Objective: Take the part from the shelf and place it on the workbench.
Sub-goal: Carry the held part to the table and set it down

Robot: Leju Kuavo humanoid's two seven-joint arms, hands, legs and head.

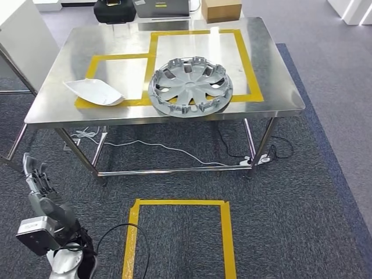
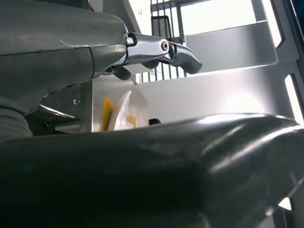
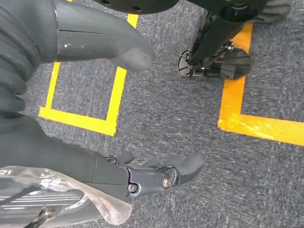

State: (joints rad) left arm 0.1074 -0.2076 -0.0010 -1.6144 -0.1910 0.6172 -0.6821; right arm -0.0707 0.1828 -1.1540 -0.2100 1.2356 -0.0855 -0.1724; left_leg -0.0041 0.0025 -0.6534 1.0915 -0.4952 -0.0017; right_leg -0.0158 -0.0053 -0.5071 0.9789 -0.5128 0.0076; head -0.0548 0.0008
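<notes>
The left hand (image 1: 42, 189) sits low in the head view, and its arm runs off the bottom edge, so the rest of that arm is lost. From the left wrist, a big dark blurry shape in front of the hand (image 2: 157, 52) blocks most of the table (image 2: 86, 107); just past the fingers you get a sliver of yellow tape (image 2: 107, 113) and a bit of the white piece (image 2: 121, 111), too small to make out. In the right wrist view a crinkled clear wrap (image 3: 53, 194) covers the back of the right hand (image 3: 143, 175), cut off at the edge.
</notes>
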